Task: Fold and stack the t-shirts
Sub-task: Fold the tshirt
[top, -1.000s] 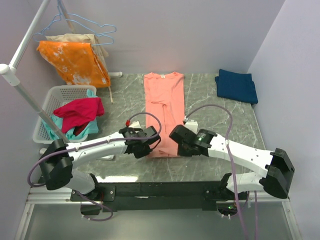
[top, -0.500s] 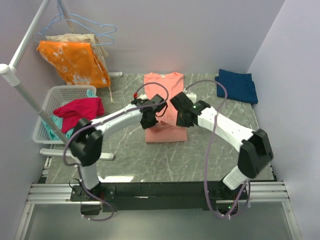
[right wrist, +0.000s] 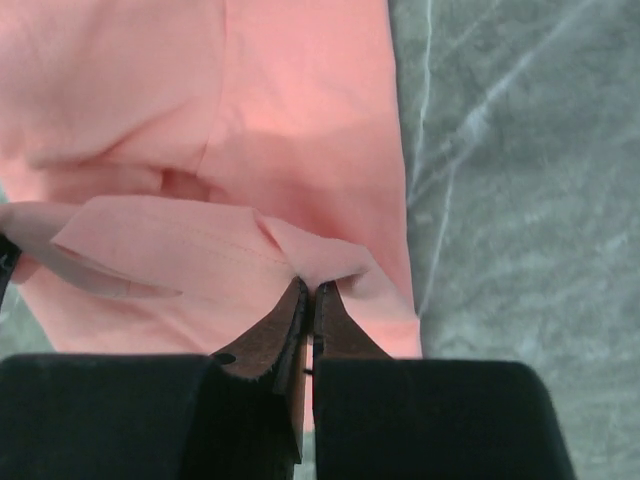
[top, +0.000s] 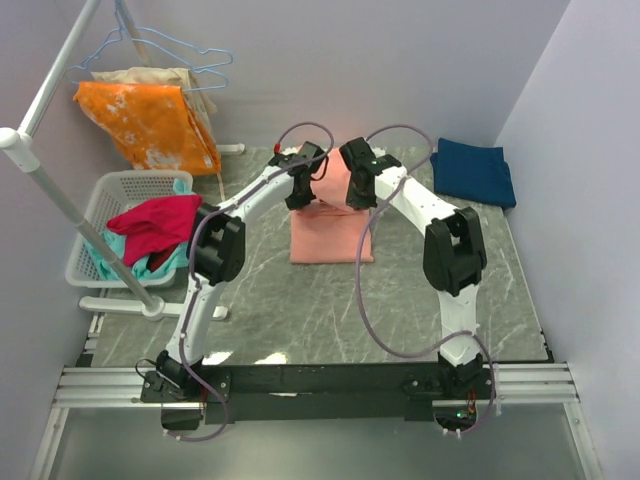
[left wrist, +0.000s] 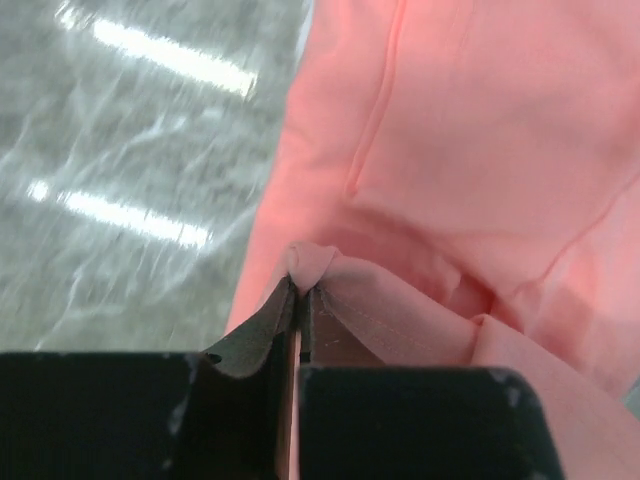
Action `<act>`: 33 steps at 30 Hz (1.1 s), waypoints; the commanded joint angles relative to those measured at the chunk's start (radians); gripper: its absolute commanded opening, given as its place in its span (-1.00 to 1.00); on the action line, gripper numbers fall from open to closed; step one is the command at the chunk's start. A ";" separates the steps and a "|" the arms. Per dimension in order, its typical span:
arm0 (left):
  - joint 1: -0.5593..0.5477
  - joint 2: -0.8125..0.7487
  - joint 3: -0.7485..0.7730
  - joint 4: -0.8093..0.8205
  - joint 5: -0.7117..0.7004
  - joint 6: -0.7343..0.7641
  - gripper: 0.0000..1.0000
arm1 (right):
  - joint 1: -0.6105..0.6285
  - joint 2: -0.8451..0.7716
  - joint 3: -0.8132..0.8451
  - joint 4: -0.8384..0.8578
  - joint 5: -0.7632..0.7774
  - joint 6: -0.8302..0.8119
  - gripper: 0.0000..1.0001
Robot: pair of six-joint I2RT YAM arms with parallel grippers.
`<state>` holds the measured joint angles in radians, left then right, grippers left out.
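The salmon-pink t-shirt lies on the marble table, folded back on itself toward the far wall. My left gripper is shut on its left hem corner. The right gripper is shut on the right hem corner. Both hold the hem above the shirt's upper part, near the collar end. The dark navy blue t-shirt lies folded at the far right corner of the table, away from both grippers.
A white laundry basket with a magenta-red garment stands at the left. An orange blotched cloth hangs on a rack at the back left. Cables loop over both arms. Walls close in behind and right.
Both grippers have carried the shirt's bottom hem from the near side of the table away toward the collar, folding the shirt in half. The arms are now stretched far out.
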<state>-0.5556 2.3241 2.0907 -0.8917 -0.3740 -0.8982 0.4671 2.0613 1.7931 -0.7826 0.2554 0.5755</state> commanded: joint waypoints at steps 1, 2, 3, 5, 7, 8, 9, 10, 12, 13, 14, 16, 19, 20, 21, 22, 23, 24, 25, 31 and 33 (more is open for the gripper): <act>0.028 0.076 0.108 -0.003 0.044 0.100 -0.45 | -0.041 0.068 0.094 -0.030 -0.042 -0.022 -0.57; 0.029 0.069 0.067 0.022 0.047 0.113 -0.21 | -0.044 0.069 0.094 -0.006 -0.045 -0.023 -0.36; 0.031 0.054 0.030 0.107 0.052 0.125 0.02 | -0.045 0.059 0.082 0.011 -0.044 -0.022 -0.15; 0.045 -0.011 -0.082 0.195 0.047 0.134 0.27 | -0.054 0.042 0.046 0.081 -0.036 -0.016 0.08; 0.068 -0.058 -0.141 0.290 0.040 0.127 0.29 | -0.061 0.016 0.034 0.133 -0.019 0.007 0.08; 0.074 -0.069 -0.144 0.307 0.023 0.122 0.29 | -0.073 0.004 0.011 0.153 -0.019 0.015 0.07; 0.077 -0.077 -0.139 0.307 0.000 0.110 0.29 | -0.076 -0.027 -0.006 0.175 -0.019 0.024 0.05; 0.080 -0.097 -0.138 0.309 -0.046 0.099 0.28 | -0.079 -0.047 -0.027 0.204 -0.015 0.040 0.03; 0.080 -0.164 -0.170 0.339 -0.065 0.093 0.26 | -0.088 -0.101 -0.093 0.293 -0.013 0.043 0.03; 0.079 -0.193 -0.219 0.379 -0.084 0.096 0.26 | -0.090 -0.112 -0.101 0.305 -0.021 0.044 0.03; 0.077 -0.224 -0.253 0.402 -0.089 0.097 0.27 | -0.090 -0.112 -0.098 0.296 -0.019 0.041 0.03; 0.079 -0.316 -0.341 0.453 -0.086 0.111 0.28 | -0.091 -0.104 -0.081 0.235 -0.025 0.037 0.01; 0.080 -0.390 -0.403 0.456 -0.065 0.128 0.28 | -0.090 -0.138 -0.141 0.241 -0.062 0.037 -0.03; 0.080 -0.400 -0.412 0.429 -0.053 0.131 0.27 | -0.091 -0.182 -0.215 0.253 -0.071 0.040 -0.04; 0.080 -0.417 -0.422 0.422 -0.005 0.140 0.27 | -0.090 -0.205 -0.254 0.264 -0.079 0.049 -0.04; 0.077 -0.422 -0.437 0.401 0.022 0.154 0.25 | -0.090 -0.223 -0.286 0.272 -0.091 0.050 -0.04; 0.072 -0.425 -0.445 0.366 0.042 0.157 0.25 | -0.090 -0.252 -0.341 0.272 -0.119 0.050 -0.04; 0.062 -0.430 -0.457 0.350 0.097 0.168 0.24 | -0.088 -0.263 -0.362 0.261 -0.131 0.049 -0.04; 0.053 -0.433 -0.481 0.329 0.113 0.176 0.24 | -0.084 -0.270 -0.379 0.232 -0.137 0.046 -0.04; -0.018 -0.564 -0.784 0.454 0.222 0.188 0.25 | -0.056 -0.386 -0.601 0.284 -0.166 0.023 -0.02; -0.009 -0.607 -0.886 0.499 0.251 0.173 0.24 | -0.054 -0.428 -0.633 0.304 -0.180 0.021 -0.02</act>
<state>-0.5571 1.8339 1.3746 -0.4702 -0.2386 -0.7338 0.3985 1.7493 1.2308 -0.5297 0.1074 0.6083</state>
